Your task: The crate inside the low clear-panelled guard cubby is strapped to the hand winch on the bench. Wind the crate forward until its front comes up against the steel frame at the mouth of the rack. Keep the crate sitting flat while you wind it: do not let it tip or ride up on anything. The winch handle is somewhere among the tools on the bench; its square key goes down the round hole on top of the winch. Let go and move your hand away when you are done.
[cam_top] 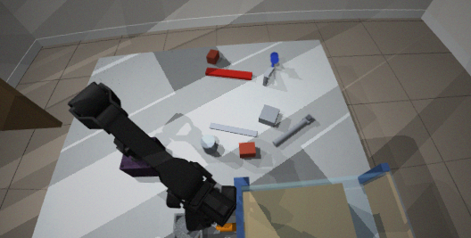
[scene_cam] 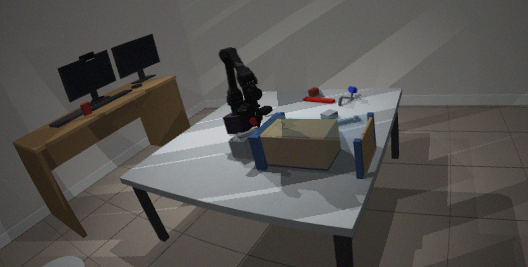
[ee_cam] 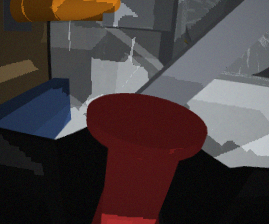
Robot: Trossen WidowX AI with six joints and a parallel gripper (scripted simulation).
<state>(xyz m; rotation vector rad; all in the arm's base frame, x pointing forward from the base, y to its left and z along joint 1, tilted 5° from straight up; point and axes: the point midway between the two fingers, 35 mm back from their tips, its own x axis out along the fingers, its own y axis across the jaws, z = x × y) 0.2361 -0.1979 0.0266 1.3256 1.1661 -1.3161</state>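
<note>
From my station I find the gripper [cam_top: 196,222] [scene_cam: 254,123] [ee_cam: 137,123] closed down to a narrow gap on the red grip [scene_cam: 253,120] [ee_cam: 145,125] of the winch handle, its rounded end standing out between the fingers. A grey crank arm [scene_cam: 247,132] [ee_cam: 202,55] runs from that grip toward the hand winch [cam_top: 185,232] [scene_cam: 240,147] [ee_cam: 145,15]. I judge the hold to be placed for turning: gripping the knob out at the end of the arm gives leverage about the winch top. Whether the square key is fully down in its hole I cannot confirm, as the socket is not exposed to me.

The winch stands just outside the blue steel frame [cam_top: 240,213] [scene_cam: 258,151] [ee_cam: 40,112], presumably so the strap pulls straight through the mouth. An orange fitting [cam_top: 226,227] [ee_cam: 65,10] lies between the two.

The crate [cam_top: 299,210] [scene_cam: 300,153] [ee_cam: 15,55] is a plain tan box inside the clear-panelled cubby. It appears level, its front close behind the frame nearest the winch; contact is not established. In my judgement, winding is the step in hand: short, slow arcs, watching for the front edge lifting, then release and withdrawal once it seats.
</note>
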